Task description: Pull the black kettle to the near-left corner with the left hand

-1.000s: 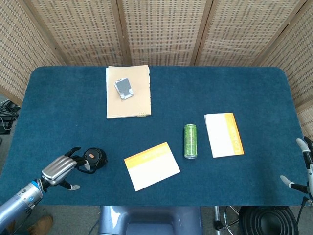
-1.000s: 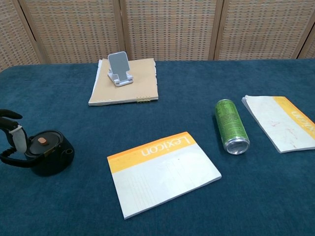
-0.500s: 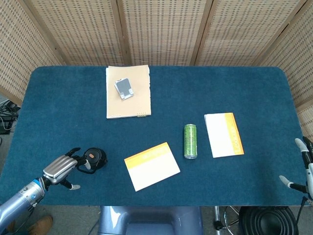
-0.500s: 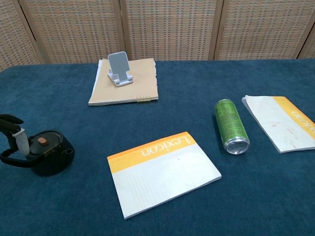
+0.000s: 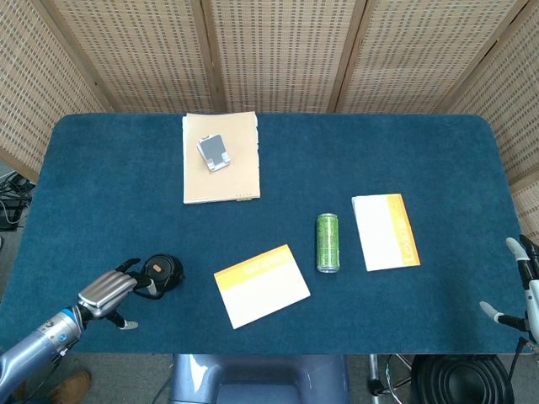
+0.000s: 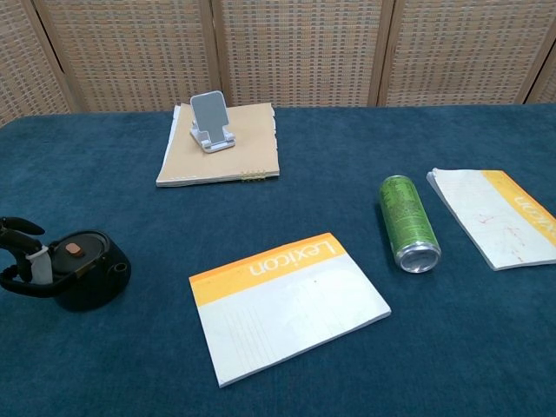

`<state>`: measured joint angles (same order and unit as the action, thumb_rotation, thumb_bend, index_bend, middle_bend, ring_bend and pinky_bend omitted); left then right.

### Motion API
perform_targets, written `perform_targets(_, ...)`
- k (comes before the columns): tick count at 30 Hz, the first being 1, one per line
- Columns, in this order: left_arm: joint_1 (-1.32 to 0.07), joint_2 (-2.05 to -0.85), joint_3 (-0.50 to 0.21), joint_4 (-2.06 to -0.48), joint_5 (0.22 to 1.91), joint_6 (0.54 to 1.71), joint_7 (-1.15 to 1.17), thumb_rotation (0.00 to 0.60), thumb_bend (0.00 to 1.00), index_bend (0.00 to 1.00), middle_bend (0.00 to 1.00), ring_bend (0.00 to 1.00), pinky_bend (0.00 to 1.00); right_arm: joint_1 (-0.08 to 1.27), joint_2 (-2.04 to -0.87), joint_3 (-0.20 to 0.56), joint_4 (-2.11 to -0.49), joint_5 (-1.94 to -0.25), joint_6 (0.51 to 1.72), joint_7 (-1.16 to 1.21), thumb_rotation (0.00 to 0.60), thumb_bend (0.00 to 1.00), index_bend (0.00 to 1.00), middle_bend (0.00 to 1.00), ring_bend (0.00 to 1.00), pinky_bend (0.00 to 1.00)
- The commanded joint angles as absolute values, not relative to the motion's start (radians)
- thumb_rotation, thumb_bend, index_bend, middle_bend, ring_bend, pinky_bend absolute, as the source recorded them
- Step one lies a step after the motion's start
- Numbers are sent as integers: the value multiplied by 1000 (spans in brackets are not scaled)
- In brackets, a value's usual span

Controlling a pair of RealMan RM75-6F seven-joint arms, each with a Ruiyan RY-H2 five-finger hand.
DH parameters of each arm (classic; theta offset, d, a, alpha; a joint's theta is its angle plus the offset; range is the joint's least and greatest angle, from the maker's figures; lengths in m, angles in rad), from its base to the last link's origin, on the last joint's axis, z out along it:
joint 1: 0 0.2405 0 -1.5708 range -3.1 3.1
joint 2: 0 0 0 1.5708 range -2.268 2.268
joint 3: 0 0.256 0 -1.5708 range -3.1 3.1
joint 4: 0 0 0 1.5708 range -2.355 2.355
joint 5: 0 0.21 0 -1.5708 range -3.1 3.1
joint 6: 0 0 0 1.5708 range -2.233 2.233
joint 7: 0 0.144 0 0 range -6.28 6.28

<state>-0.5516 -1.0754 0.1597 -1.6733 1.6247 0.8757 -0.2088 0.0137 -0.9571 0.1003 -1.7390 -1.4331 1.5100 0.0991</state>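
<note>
The black kettle (image 5: 163, 272) sits upright near the front-left of the blue counter (image 5: 278, 177), not quite in the corner. The left hand (image 5: 109, 289) holds it by the handle, fingers hooked through the loop on the kettle's left side. The right hand (image 5: 520, 286) hangs off the counter's front-right edge, holding nothing, fingers apart. A green can (image 6: 408, 222) lies on its side between two orange-and-white booklets.

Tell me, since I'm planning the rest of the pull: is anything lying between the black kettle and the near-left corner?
Nothing visible. Only bare blue table lies there, besides the left hand already at the black kettle.
</note>
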Motion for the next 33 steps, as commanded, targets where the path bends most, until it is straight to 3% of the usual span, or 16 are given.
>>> perform_targets(1,-559,-1089,158,-1674,1609,854,-190,600,0,388,338,316,0,14,-958,101,-1739,-1432,1508,99,600,0,0,0,0,0)
perform_targets(18,-563,-1132,149,-1693,1546,816,-52,600,0,409,355,318,0,14,-955,101,-1738,-1433,1509,107,600,0,0,0,0,0)
perform_targets(23,-554,-1138,141,-1691,1531,835,-25,600,0,522,544,418,0,13,-954,101,-1737,-1432,1511,111,600,0,0,0,0,0)
perform_targets(27,-546,-1138,140,-1685,1518,846,21,600,0,693,679,503,0,13,-954,101,-1738,-1434,1511,112,600,0,0,0,0,0)
perform_targets(33,-534,-1148,133,-1681,1485,856,83,600,0,824,752,519,0,12,-954,101,-1738,-1434,1513,112,600,0,0,0,0,0)
